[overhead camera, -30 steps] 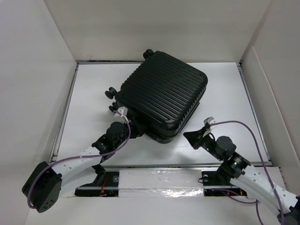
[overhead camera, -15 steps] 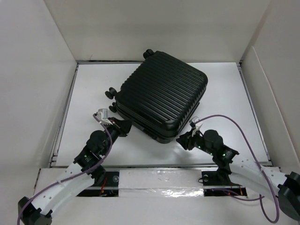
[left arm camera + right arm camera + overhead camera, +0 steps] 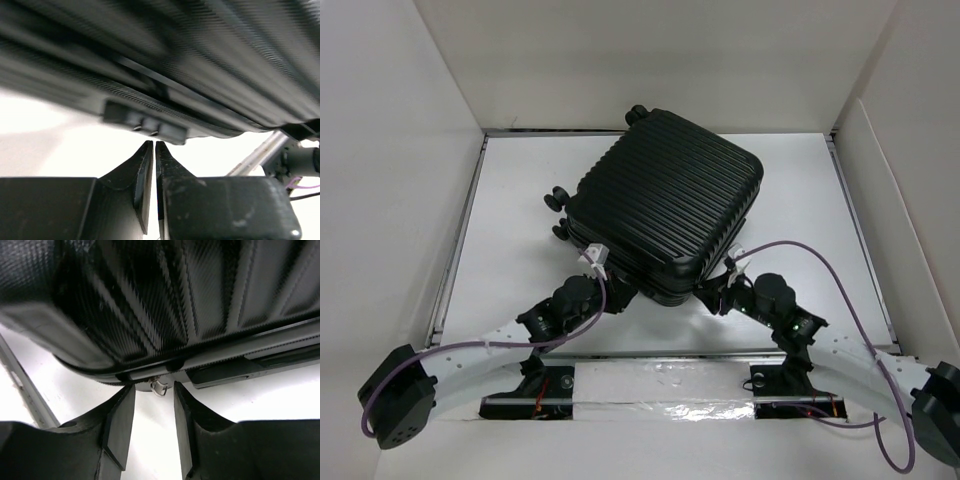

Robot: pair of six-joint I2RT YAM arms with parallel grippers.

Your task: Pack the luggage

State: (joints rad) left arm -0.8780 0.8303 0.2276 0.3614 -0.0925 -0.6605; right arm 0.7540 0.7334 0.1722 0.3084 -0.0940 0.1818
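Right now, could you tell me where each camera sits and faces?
Top external: above and behind the bases, looking down on the table and closed black suitcase; both arms show.
Left wrist: low at the suitcase's near edge, looking along the shut left gripper at a small raised block.
Right wrist: low too, looking past the open right gripper at a metal zipper pull.
Shared: both wrist views face the suitcase's seam.

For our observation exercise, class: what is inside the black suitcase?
Nothing inside shows: the suitcase lies shut on the table, only its ribbed shell and a zipper pull visible. Contents are hidden.
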